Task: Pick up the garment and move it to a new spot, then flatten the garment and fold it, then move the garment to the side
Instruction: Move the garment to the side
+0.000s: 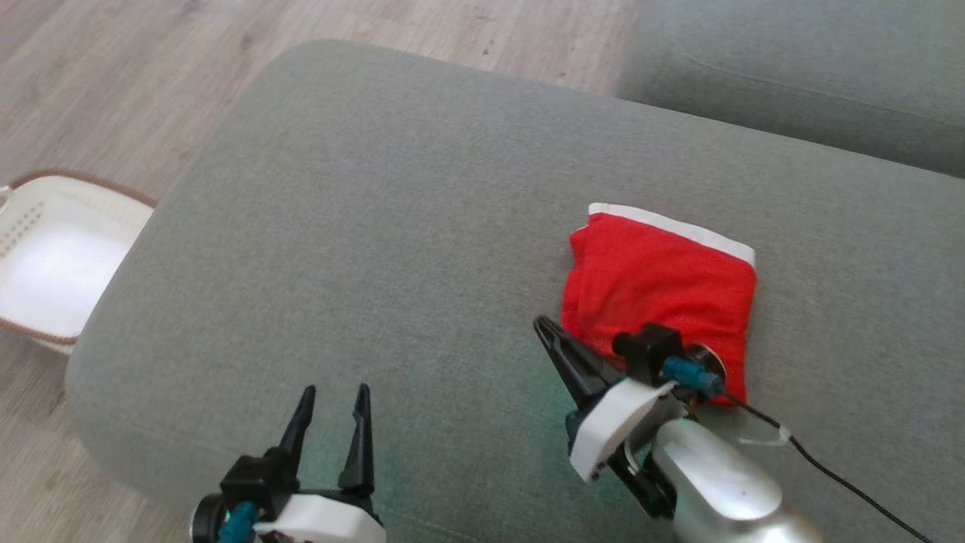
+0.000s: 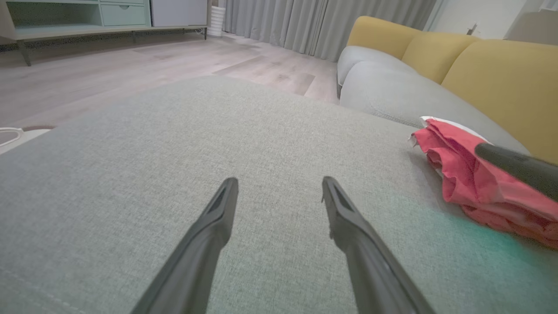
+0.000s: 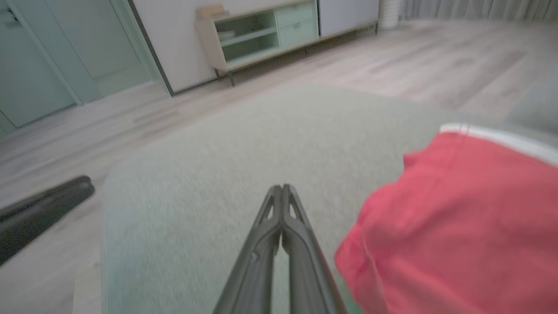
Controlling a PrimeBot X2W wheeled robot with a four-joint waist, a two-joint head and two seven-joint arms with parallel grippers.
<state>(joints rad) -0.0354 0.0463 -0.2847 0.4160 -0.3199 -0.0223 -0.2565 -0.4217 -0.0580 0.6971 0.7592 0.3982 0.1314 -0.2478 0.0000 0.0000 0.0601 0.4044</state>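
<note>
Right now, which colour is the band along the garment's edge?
White, on the red garment; the band shows best in the head view.

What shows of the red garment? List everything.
The red garment is a soft cloth, folded into a rough, slightly rumpled square with a white band along its far edge. It lies flat on the grey cushion, towards the robot's right. The shut right gripper points past its left edge, gripping nothing; whether the wrist over its near corner touches it is unclear.

We see a red garment (image 1: 660, 290) with a white band at one edge, and a plain grey-green ottoman (image 1: 392, 226). The basket (image 1: 34, 219) is white, rimmed brown; the floor (image 1: 113, 75) is pale wood-grain.
</note>
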